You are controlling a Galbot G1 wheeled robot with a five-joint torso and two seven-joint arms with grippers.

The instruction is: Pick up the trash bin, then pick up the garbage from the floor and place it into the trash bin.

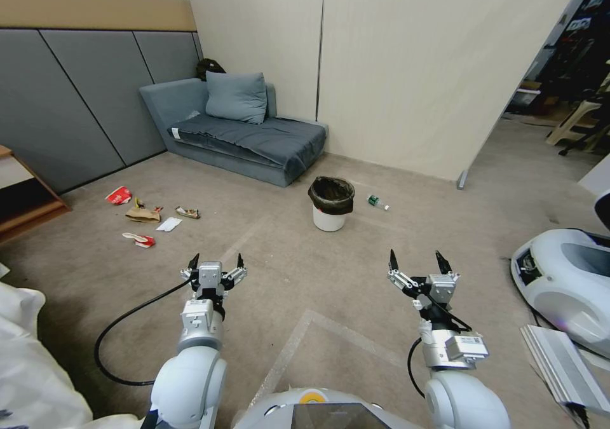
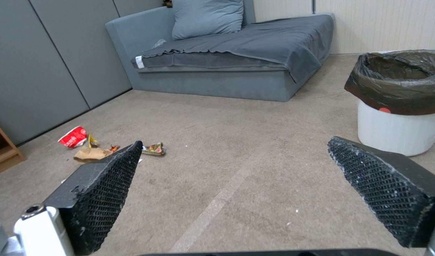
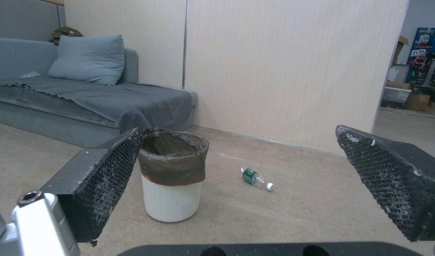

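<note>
The trash bin (image 1: 330, 204), a small white bucket with a black bag liner, stands upright on the carpet in front of the sofa; it also shows as the trash bin (image 2: 400, 103) and the trash bin (image 3: 172, 174). The garbage (image 1: 145, 214) lies scattered on the floor to the left: a red cup, brown paper, a white napkin and wrappers, seen again as the garbage (image 2: 92, 147). My left gripper (image 1: 216, 262) and right gripper (image 1: 417, 260) hover open and empty above the floor, well short of the bin.
A grey sofa (image 1: 241, 130) with a cushion stands against the far wall. A plastic bottle (image 1: 377, 202) lies right of the bin. A wooden shelf (image 1: 22, 194) is at far left, a white machine (image 1: 565, 283) and a metal rail at right. Open carpet lies ahead.
</note>
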